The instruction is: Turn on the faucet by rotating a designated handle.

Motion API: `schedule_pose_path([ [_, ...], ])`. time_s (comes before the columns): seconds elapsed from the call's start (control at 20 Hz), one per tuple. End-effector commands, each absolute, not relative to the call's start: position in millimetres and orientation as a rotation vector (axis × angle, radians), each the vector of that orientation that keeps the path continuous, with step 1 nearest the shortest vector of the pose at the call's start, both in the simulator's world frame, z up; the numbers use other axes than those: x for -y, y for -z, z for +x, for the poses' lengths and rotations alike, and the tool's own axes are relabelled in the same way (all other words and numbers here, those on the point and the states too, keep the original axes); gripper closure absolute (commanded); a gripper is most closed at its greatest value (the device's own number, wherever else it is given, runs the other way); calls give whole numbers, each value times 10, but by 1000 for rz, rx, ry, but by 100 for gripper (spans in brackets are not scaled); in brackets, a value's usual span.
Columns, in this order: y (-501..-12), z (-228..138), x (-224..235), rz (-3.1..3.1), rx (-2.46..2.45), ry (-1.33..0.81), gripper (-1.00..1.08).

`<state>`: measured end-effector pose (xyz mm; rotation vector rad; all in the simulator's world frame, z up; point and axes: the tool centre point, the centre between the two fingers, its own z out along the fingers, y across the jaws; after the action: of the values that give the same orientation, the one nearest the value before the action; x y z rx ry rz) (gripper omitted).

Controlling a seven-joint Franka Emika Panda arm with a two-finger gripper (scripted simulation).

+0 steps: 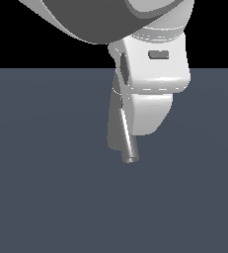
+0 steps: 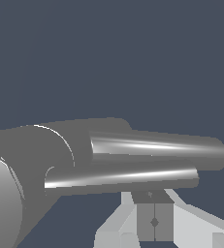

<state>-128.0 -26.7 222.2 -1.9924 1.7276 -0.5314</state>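
Gripper [image 2: 154,222] fingers pressed together, nothing between them, sitting just beside the handle [image 2: 123,177] on the faucet [image 1: 116,129] cap, arm hiding most of it in exterior view; likely risk: push slides off the thin rod or hits the spout [image 2: 157,150] instead.

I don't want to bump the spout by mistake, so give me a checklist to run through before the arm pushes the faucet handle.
1. Target located: ok, the handle lies in full wrist view beside the thicker spout.
2. Closed for pushing: ok, the gripper is shut, holding nothing.
3. Contact: cannot tell, its tips vanish behind the rod.
4. Exterior check: not ok, the arm hides most of the faucet.
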Motion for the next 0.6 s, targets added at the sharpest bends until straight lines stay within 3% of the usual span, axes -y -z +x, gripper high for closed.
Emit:
schedule_pose_path([
  [0.0,-2197,-1287,451,-1973,-1761,539,108],
  [0.35,-2178,-1289,656,-1972,-1766,538,108],
  [0.55,-2237,-1223,538,-1994,-1724,532,108],
])
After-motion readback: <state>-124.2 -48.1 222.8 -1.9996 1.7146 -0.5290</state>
